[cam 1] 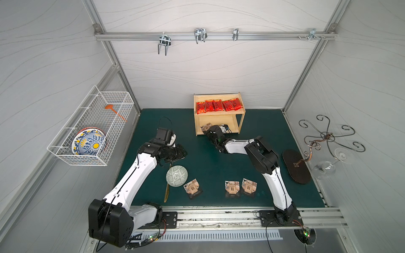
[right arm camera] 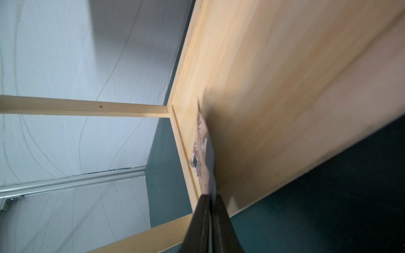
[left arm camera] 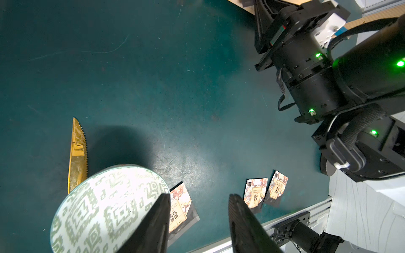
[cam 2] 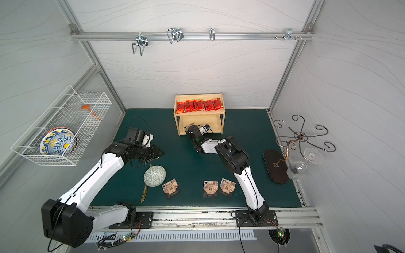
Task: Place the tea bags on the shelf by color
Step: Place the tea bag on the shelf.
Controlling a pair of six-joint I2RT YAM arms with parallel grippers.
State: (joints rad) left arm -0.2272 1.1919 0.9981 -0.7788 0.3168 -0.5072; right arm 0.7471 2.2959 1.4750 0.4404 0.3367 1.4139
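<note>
The right arm's fingers (right arm camera: 222,216) pinch a tan pouch (right arm camera: 202,149) edge-on at the front corner of the lower tier of the shelf (right arm camera: 285,87), where a release could tip it out onto the worktop (cam 1: 197,157), while the left arm's fingers (left arm camera: 153,221) stand apart, empty.

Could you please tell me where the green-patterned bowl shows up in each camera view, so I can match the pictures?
A top view: the bowl sits on the green mat, toward its front left.
A top view: the bowl, same spot on the mat.
Left wrist: the bowl fills the near foreground.
Right wrist: not in it.
Shared landmark: the gold knife, partly hidden by the bowl, in all three.
</note>
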